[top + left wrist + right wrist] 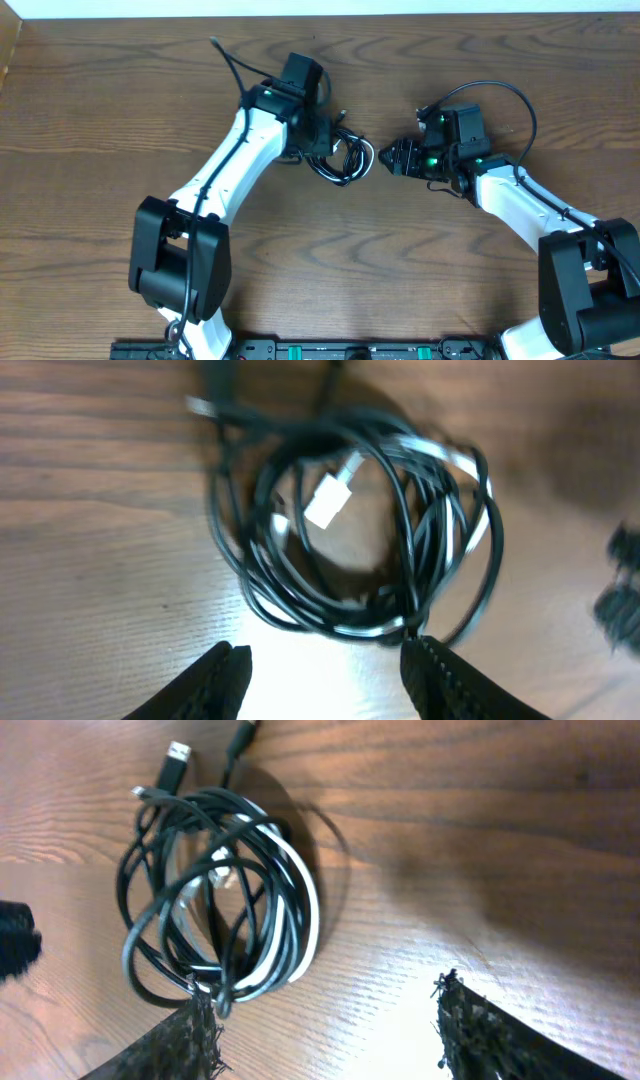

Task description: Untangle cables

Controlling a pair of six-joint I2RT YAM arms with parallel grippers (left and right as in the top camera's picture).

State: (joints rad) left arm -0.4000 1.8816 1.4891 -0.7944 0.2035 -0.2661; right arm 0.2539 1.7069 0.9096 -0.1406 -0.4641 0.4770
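A tangled coil of thin black cables and one white cable (295, 930) lies near the middle of the brown wood-grain bench (100, 200), between the two hands. The left hand (330, 678) is partly open at the coil's edge and holds nothing. The right hand (330, 1030) stands wide and empty, with its fingertips just short of the coil.

A: What stands in the middle?
B: The coiled cables (345, 160), with the left gripper (325, 650) and right gripper (325, 995) close on either side
A: Open room?
B: Bare table (100, 120) at both outer sides
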